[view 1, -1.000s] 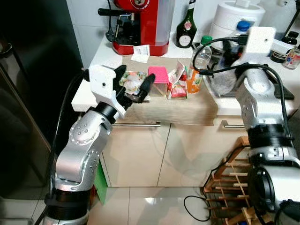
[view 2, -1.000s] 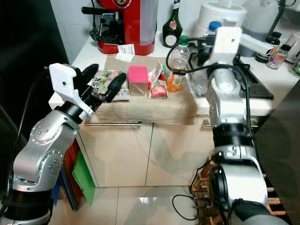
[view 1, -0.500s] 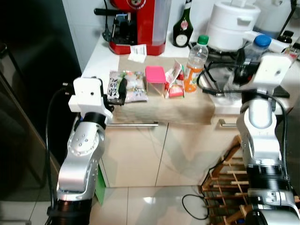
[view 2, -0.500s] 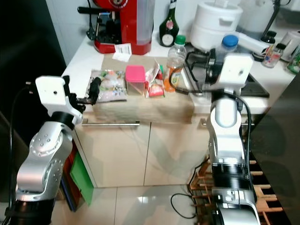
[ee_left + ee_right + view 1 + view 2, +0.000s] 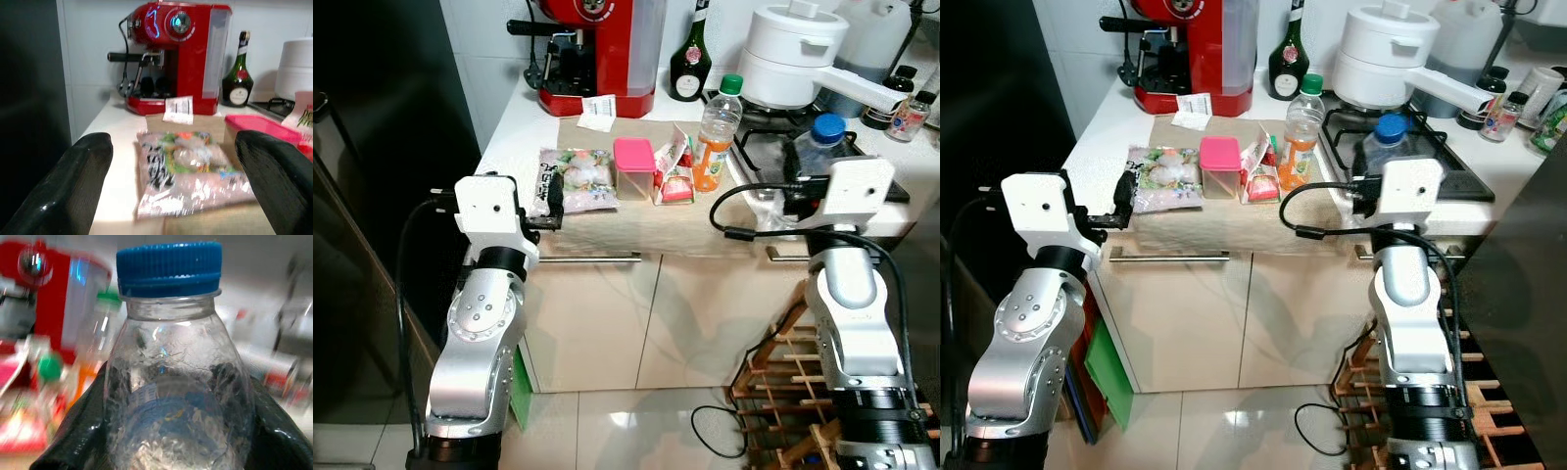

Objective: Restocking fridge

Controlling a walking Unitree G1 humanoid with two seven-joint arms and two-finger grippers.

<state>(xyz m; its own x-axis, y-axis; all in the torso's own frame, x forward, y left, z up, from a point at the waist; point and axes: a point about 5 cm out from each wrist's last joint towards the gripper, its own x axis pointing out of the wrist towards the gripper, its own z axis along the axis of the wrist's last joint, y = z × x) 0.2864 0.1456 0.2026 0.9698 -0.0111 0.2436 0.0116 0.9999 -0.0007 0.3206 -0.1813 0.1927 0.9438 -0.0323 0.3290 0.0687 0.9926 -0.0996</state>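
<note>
Left tool [image 5: 552,201] has drawn back off the snack packet [image 5: 578,179], fingers spread, packet left on the surface [image 5: 636,220]; right tool [image 5: 166,431] clamps the water bottle [image 5: 818,147], ready for the fridge

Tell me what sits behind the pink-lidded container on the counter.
Behind the pink-lidded container lies a small white paper slip, then the red coffee machine against the wall. The container hides part of the brown mat beneath it.
</note>
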